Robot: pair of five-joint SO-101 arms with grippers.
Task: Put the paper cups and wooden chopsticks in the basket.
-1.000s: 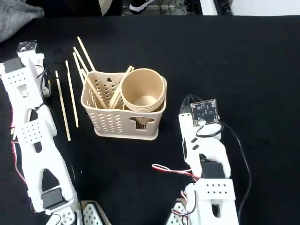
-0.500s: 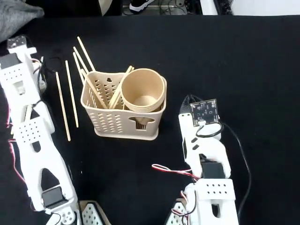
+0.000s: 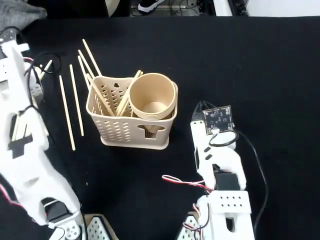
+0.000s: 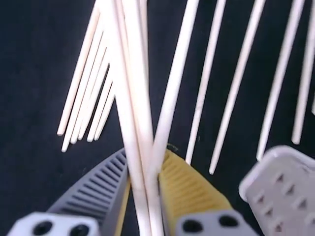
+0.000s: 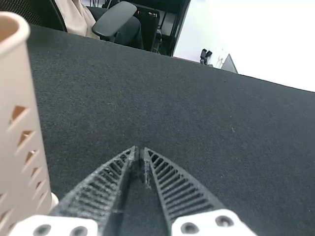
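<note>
One basket, one paper cup stack (number unclear), several loose chopsticks

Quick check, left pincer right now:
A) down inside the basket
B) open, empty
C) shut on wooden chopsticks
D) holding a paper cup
C: in the left wrist view the left pincer is closed around wooden chopsticks, which stick out past its tip.
</note>
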